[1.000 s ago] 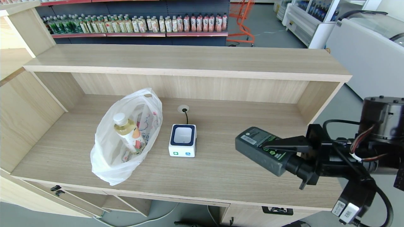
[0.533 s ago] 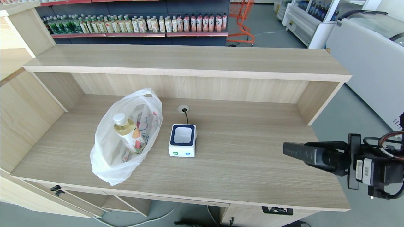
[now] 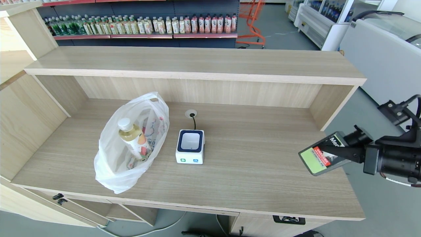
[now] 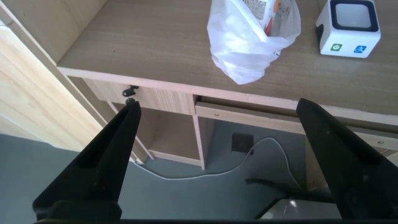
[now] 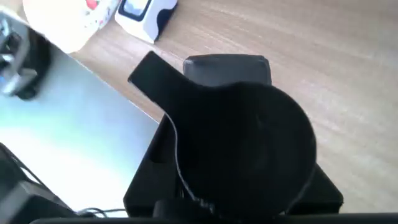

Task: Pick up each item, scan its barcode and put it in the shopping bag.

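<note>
Black carton point(image 3: 320, 154) w/ a green-and-red label sits clamped in the right gripper point(image 3: 332, 152), fingers closed on its flat faces. It's held in the air at the right end of the counter point(image 3: 263, 184), label face tilted up toward the robot. Judging by that, the barcode side is facing down already, so the carton prob only needs carrying left before a read is possible. The left gripper point(image 4: 217, 106) hangs low by the counter's near left corner, fingers spread wide w/ nothing between them, well out of the way of the bag mouth. Mid-counter the white scanner point(image 3: 190, 146) lies w/ its window facing up, so an item has to pass above it, code side down. Just beside it on the left, the white shopping bag point(image 3: 111, 164) slumps open toward the scanner, a short hop after scanning. One bottle point(image 3: 133, 138) already leans inside, cap up, i.e. approx one item done. Far back, shelves w/ rows of drinks point(image 3: 141, 25)
</note>
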You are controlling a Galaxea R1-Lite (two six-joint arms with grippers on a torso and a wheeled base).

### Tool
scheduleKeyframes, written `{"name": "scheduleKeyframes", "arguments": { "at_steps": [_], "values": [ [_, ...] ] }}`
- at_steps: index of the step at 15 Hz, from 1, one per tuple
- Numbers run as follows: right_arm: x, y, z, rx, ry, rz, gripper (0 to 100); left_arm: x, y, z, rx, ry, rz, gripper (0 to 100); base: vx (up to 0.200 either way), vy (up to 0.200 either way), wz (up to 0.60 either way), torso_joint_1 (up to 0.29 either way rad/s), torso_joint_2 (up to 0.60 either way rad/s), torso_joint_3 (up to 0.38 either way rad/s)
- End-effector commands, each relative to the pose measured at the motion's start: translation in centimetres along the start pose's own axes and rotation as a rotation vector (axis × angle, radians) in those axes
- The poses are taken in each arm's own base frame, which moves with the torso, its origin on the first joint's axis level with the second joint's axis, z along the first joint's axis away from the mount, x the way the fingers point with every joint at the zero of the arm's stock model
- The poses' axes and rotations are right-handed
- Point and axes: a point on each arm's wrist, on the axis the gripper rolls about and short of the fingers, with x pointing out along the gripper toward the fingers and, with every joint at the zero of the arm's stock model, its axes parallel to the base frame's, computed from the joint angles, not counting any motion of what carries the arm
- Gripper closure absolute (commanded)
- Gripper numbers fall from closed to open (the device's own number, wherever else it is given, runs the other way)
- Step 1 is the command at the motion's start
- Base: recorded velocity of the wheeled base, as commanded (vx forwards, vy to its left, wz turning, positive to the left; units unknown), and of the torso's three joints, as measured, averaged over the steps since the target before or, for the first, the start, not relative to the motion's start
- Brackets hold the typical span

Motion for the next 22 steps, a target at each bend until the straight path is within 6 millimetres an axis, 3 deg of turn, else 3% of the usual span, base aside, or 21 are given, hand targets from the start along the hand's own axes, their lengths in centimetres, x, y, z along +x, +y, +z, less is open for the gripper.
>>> {"name": "scheduleKeyframes", "arguments": {
  "at_steps": [1, 2, 4, 7, 16, 22],
  "values": [
    [0.8, 2.0, 0.6, 0.310, -0.033, -0.051, 100, 0.0, 0.0, 0.0, 0.000, 0.000, 0.000, 0, 0.000, 0.000, 0.00, 0.000, 0.00, 0.000],
    [1.1, 2.7, 0.7, 0.417, -0.028, -0.019, 100, 0.0, 0.0, 0.0, 0.000, 0.001, 0.000, 0, 0.000, 0.000, 0.00, 0.000, 0.00, 0.000],
    [2.0, 3.5, 1.0, 0.465, -0.020, 0.024, 100, 0.0, 0.0, 0.0, 0.000, 0.000, 0.000, 0, 0.000, 0.000, 0.00, 0.000, 0.00, 0.000],
    [3.1, 3.9, 1.6, 0.469, -0.032, 0.064, 100, 0.0, 0.0, 0.0, 0.000, 0.001, 0.000, 0, 0.000, 0.000, 0.00, 0.000, 0.00, 0.000],
    [3.6, 4.3, 1.7, 0.462, -0.021, 0.081, 100, 0.0, 0.0, 0.0, -0.003, 0.001, 0.000, 0, 0.000, 0.000, 0.00, 0.000, 0.00, 0.000],
    [3.7, 4.3, 1.7, 0.463, -0.019, 0.082, 100, 0.0, 0.0, 0.0, -0.006, 0.001, 0.000, 0, 0.000, 0.200, 0.00, 0.006, 0.00, 0.002]
  ]
}}
